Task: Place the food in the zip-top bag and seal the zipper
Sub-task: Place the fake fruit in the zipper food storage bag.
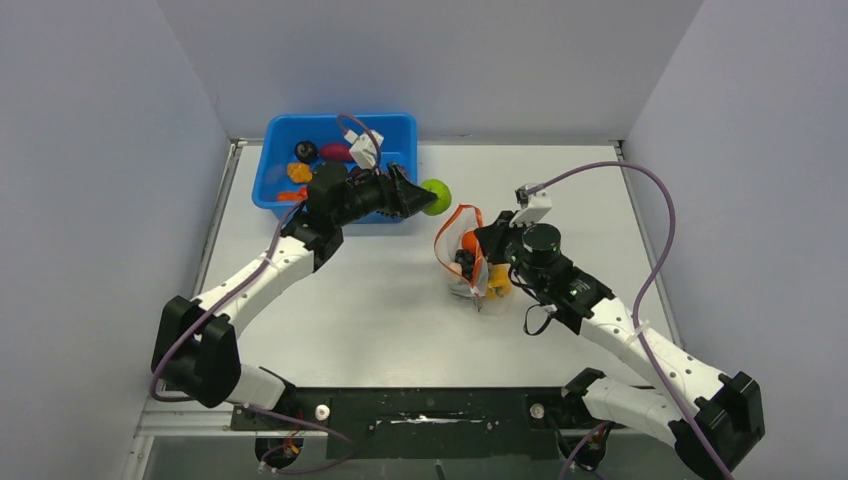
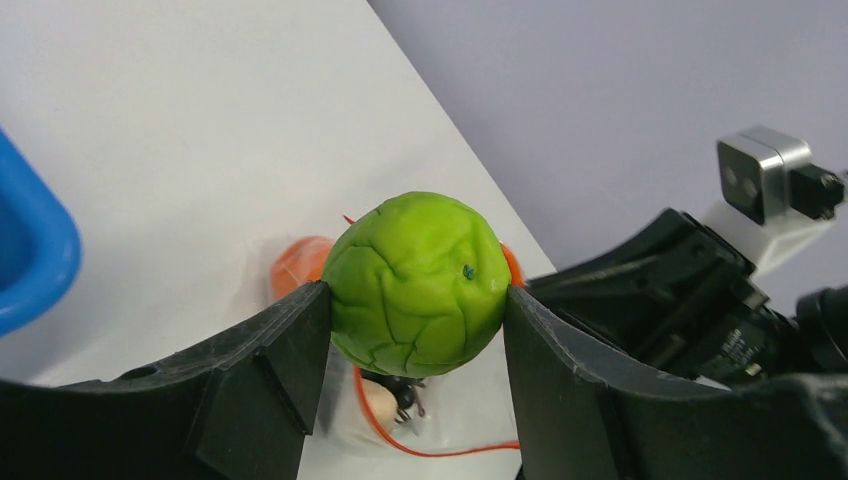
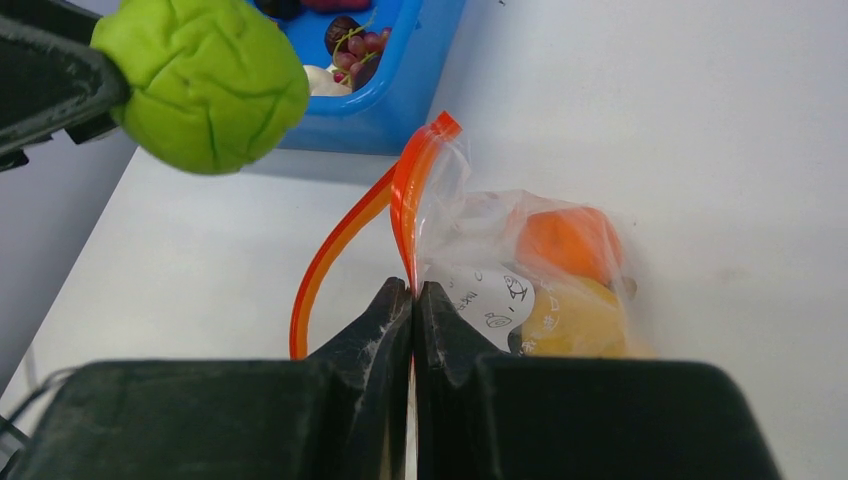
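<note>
The left gripper [image 1: 425, 196] is clenched on a green ball [image 2: 415, 285], gripped at its widest part between both fingers and carried just off the blue bin [image 1: 340, 119], which sits in the far-left corner of the table [image 1: 400, 330]. The zip-top bag [image 3: 480, 225] lies near the middle of the table, slightly toward the right edge, and already holds several pieces: an orange piece [image 3: 567, 240], a yellow piece [image 3: 575, 315], a white piece and dark pieces. The right gripper [image 3: 413, 295] is pinched shut on the bag's mouth edge at the zipper [image 3: 408, 190], holding it up so the red-orange strip bows into a narrow loop. The ball is near that loop but not yet over it, and more food [image 1: 300, 170] waits in the bin. The main risk is the fit: the opening looks hardly wider than the ball, so a drop slightly off-centre could strike the strip and send the ball rolling away across the table. With only 1 side of the mouth held, a push from the ball or the left fingers could fold the loop shut or pull the thin plastic out of the right pinch. A knock could also tip the bag and spill the pieces inside.
</note>
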`<action>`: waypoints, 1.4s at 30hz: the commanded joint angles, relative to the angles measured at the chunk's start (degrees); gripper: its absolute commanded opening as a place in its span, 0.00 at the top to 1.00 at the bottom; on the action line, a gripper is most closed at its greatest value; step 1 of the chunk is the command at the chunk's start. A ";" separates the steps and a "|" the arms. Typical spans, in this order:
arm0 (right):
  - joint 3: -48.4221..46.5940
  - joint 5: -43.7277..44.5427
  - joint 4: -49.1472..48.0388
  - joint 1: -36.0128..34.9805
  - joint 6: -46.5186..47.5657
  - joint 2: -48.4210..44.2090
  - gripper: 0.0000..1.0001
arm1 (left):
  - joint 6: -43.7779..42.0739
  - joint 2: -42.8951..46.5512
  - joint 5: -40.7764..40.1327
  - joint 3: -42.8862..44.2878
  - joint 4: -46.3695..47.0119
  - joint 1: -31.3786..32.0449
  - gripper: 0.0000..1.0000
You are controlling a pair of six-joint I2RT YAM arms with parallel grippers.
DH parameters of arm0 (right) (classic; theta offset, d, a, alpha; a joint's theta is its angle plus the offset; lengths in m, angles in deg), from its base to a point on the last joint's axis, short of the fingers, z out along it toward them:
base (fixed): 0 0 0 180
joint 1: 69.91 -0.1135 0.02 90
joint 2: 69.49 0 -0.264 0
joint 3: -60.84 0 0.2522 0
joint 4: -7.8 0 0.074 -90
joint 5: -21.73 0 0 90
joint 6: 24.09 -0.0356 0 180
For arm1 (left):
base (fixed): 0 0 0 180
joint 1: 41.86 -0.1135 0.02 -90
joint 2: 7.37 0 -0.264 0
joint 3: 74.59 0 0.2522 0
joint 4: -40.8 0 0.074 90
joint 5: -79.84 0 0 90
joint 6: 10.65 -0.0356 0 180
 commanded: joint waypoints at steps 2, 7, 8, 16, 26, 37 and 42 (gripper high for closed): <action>-2.56 0.35 -4.12 -0.05 -0.21 0.51 1.00 | 0.85 4.51 2.95 -2.24 3.03 3.32 0.74; -2.56 -0.38 -4.68 -0.18 -0.74 1.31 1.00 | 0.88 4.08 2.47 -4.89 3.92 5.18 0.74; -2.87 -0.51 -4.43 -0.16 -0.85 1.57 1.00 | 1.37 3.79 2.82 -5.46 4.44 5.61 0.74; -3.92 -0.52 -3.38 -0.14 -1.22 1.89 1.00 | 1.77 0.68 2.54 -6.75 5.83 9.07 0.74; -5.00 0.72 -1.60 -0.18 -1.76 1.21 1.00 | 0.68 -2.52 1.62 -4.72 4.09 10.64 0.70; -3.84 1.43 -2.33 -0.16 -4.79 1.00 1.00 | 1.06 -1.35 -0.71 -3.33 4.23 11.88 0.40; -4.22 1.29 -2.33 -0.13 -5.68 1.57 1.00 | -0.56 -0.14 -3.90 -1.79 1.32 12.37 0.36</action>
